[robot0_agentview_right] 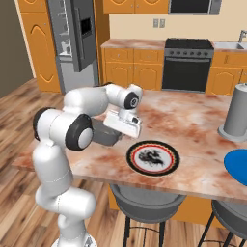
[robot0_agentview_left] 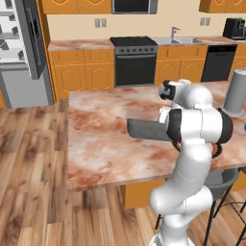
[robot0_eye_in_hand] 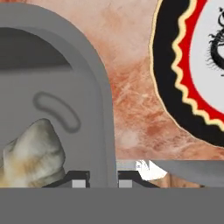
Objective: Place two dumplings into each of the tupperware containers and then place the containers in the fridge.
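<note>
Gripping grey tray point(robot0_eye_in_hand: 87, 100) rim in my tool point(robot0_eye_in_hand: 98, 183); one dumpling point(robot0_eye_in_hand: 33, 153) visible inside; plate point(robot0_eye_in_hand: 175, 78) beside; fridge point(robot0_agentview_left: 21, 53) trip pending.

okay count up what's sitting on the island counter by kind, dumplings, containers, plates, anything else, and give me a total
Dumplings: 1, a beige piece in the container, seen from the hand view
Containers: 1, dark grey tray
Plates: 2, white plate with black-red rim and blue plate
Grey cylinders: 1, upright
Total: 5
</note>
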### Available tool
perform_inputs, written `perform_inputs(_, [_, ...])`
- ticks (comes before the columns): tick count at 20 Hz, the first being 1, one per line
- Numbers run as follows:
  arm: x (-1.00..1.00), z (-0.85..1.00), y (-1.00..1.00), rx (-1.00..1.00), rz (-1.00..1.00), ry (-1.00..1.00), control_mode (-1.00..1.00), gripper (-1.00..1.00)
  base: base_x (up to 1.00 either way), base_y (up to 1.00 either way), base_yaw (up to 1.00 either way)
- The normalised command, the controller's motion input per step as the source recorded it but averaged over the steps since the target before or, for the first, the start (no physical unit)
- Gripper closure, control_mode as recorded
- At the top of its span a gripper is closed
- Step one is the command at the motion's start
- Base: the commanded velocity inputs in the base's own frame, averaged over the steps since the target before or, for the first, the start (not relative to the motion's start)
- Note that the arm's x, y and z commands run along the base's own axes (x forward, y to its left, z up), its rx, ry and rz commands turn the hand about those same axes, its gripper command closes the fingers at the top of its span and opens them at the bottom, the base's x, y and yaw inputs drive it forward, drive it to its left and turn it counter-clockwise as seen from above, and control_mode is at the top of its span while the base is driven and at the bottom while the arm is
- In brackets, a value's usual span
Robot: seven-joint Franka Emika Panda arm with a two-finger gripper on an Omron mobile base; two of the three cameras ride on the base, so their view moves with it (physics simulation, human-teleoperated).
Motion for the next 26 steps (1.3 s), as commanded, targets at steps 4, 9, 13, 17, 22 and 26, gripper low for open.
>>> perform_inputs(4, [-0.50,0.16,0.66,-0.15,-0.51,0.00,-1.00,1.00,0.00,0.00,0.00])
perform_inputs(9, [-0.26,0.11,0.75,-0.27,-0.48,-0.01,-1.00,1.00,0.00,0.00,0.00])
perform_inputs(13, [-0.09,0.07,0.15,-0.22,-0.55,0.00,-1.00,1.00,0.00,0.00,0.00])
perform_inputs(17, [-0.27,0.14,0.04,-0.14,-0.56,0.03,-1.00,1.00,0.00,0.00,0.00])
perform_inputs(22, [-0.27,0.21,0.16,-0.14,-0.57,0.00,-1.00,1.00,0.00,0.00,0.00])
perform_inputs(26, [-0.24,0.18,0.26,-0.17,-0.54,0.00,-1.00,1.00,0.00,0.00,0.00])
